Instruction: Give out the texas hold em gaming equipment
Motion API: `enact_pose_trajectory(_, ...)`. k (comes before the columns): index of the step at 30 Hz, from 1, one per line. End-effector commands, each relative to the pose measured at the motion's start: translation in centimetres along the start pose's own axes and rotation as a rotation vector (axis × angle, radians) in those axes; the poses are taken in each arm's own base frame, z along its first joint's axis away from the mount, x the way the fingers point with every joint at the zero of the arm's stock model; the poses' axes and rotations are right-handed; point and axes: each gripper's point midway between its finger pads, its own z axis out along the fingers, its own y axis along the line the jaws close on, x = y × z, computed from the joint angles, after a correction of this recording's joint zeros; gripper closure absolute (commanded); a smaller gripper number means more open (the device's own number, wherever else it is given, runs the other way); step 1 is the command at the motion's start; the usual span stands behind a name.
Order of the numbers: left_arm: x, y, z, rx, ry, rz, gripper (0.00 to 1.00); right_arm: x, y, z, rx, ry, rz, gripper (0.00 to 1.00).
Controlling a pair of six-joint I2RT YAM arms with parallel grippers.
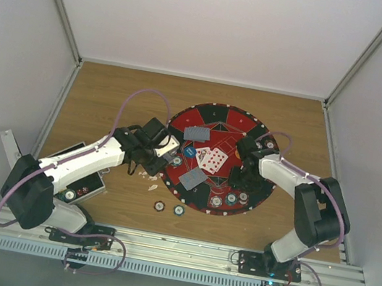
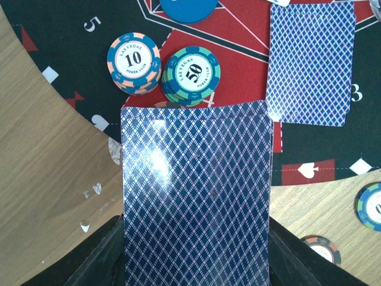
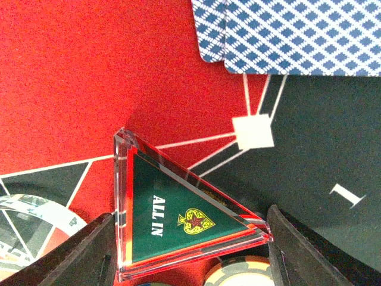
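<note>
Blue-backed card stacks [image 2: 196, 190]: one in left gripper [image 2: 196, 265], three on mat [image 1: 242, 122].

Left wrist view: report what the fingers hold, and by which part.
Face-down playing cards, a small stack, clamped at their near short end between the left fingers.

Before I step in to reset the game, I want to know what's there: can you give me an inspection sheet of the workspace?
Surface: wooden table with a round red-and-black mat.
Job's things: face-down cards and face-up cards on the mat; chips on its near rim; two chips on the wood.
Clutter: white scraps on the wood; black case partly hidden by the left arm.
Grippers: left gripper shut on a card stack; right gripper straddles an ALL IN token, grip unclear.
Cables: a lilac cable arches over each arm.
Surroundings: white walls; metal rail at the near edge.
</note>
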Motion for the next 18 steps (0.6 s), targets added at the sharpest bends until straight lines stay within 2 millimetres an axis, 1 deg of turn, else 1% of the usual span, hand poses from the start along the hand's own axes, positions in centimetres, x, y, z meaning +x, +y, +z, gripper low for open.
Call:
enact_pose_trajectory(1, -1.2, 0.1, -0.8, -0.002, -0.07, -0.005, 0.46, -1.5, -0.9, 0.0, 0.055, -0.053, 0.017, 0.39)
enact_pose_trajectory(5, -1.1, 0.2, -0.6, -0.007, -0.061, -0.007, 0.46, -2.7, -0.6, -1.1, 0.056, -0.095, 0.003, 0.41)
enact_pose_trajectory(8, -1.2, 0.5, -0.5, -0.022, -0.059, -0.013, 0.46, -4.0, 0.6, -1.9, 0.017, -0.133, -0.039, 0.42)
enact_pose_trajectory(11, -1.2, 0.9, -0.4, -0.04, -0.054, -0.024, 0.46, -5.6, 2.9, -3.0, -0.058, -0.178, -0.117, 0.44)
enact_pose_trajectory(14, -0.9, 1.6, -0.3, -0.051, -0.046, -0.057, 0.46, -6.6, 5.5, -3.6, -0.097, -0.194, -0.231, 0.45)
enact_pose_trajectory(18, -0.6, 2.7, -0.2, -0.064, -0.037, -0.1, 0.46, -6.9, 9.6, -3.1, -0.156, -0.163, -0.357, 0.47)
